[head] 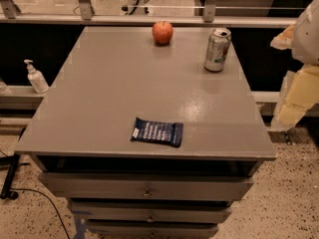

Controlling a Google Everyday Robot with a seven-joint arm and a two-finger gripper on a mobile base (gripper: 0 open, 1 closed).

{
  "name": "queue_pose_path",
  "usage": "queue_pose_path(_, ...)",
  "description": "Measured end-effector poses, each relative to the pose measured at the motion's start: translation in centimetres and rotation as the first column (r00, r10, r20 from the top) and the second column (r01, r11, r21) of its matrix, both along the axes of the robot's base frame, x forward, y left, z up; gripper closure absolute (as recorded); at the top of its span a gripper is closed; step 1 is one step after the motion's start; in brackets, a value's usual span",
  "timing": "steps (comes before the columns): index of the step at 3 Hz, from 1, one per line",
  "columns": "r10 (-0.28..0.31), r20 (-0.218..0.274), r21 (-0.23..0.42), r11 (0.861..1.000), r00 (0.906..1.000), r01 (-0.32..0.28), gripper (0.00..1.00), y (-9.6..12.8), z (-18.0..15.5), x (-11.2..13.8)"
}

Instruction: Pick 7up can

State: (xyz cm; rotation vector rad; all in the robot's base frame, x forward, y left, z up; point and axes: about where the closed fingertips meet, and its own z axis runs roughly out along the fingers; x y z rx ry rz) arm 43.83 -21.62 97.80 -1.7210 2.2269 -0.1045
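While my gripper [298,91] hangs beyond the right edge of the table [124,83], holding nothing, it stands wide open. The 7up can [218,49] stands upright near that edge, apart from the apple [162,32], so I judge my approach unobstructed.
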Motion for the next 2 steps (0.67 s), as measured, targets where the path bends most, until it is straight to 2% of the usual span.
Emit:
queue_pose_path(1, 0.000, 0.018, 0.000, 1.000, 0.9998, 0.000, 0.00, -0.1, 0.1, 0.4)
queue_pose_path(2, -0.024, 0.064, 0.036, 0.999, 0.9977, 0.022, 0.00, -1.5, -0.5, 3.0)
